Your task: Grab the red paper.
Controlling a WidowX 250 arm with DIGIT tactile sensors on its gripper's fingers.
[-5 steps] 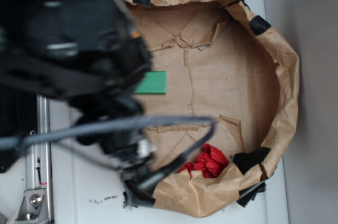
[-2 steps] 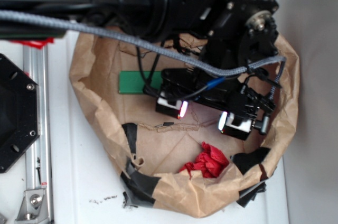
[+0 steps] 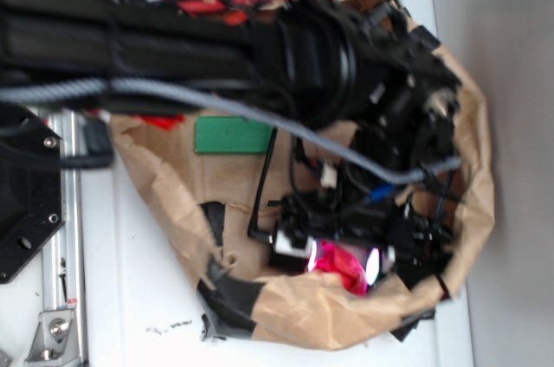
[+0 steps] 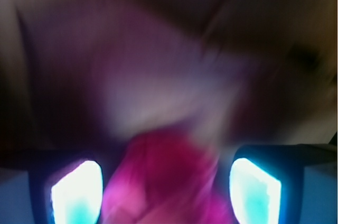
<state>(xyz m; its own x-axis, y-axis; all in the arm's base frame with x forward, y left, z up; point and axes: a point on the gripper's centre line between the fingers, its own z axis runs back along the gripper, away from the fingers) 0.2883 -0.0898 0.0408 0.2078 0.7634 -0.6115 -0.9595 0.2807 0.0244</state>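
Exterior view: your gripper (image 3: 339, 261) has dropped from mid-bowl toward 6 o'clock and now straddles the red paper (image 3: 338, 265), jaws spread with the wad between the lit fingertips (image 4: 76, 192). The red paper (image 4: 163, 182) rests against the brown paper (image 3: 467, 125) wall; the green block (image 3: 232, 135) stays at 10 o'clock.

The red paper (image 3: 339, 263), a small crumpled wad, lies at the lower centre of the exterior view; blurred, it fills the wrist view's bottom centre (image 4: 163, 182).
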